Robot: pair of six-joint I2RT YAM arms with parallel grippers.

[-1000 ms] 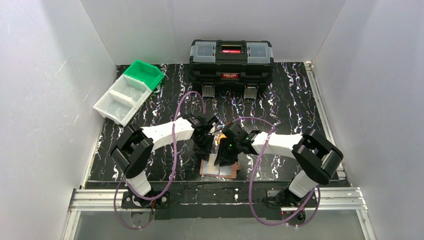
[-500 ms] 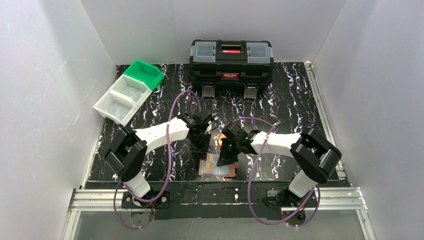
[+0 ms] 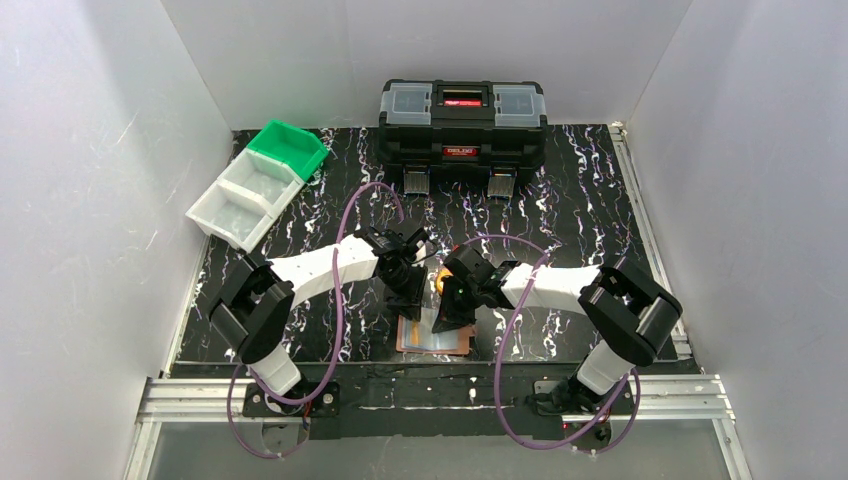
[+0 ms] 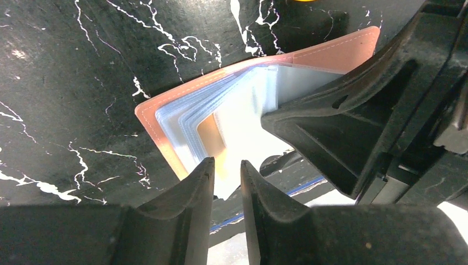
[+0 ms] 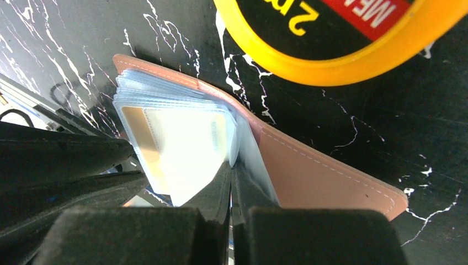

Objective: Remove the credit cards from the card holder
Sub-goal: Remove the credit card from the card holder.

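Observation:
The card holder (image 3: 436, 338) lies open near the table's front edge, tan leather (image 5: 309, 171) with pale clear sleeves (image 4: 182, 121) fanned out. A gold-tan credit card (image 5: 138, 132) and a whitish one (image 5: 187, 149) show inside the sleeves. My right gripper (image 5: 230, 164) is shut, its tips pinching the edge of a clear sleeve beside the whitish card; in the top view my right gripper (image 3: 447, 318) is over the holder. My left gripper (image 4: 227, 165) hovers at the holder's other edge with a narrow gap between its fingers and nothing gripped.
A round yellow tape measure (image 5: 331, 33) lies just behind the holder. At the back stands a black toolbox (image 3: 462, 122), with green (image 3: 288, 148) and white bins (image 3: 243, 200) at the back left. A metal rail (image 3: 430, 392) runs along the front edge.
My right gripper's jaws have closed onto the sleeve. The left arm has shifted slightly back and left, and its jaws have parted a little.

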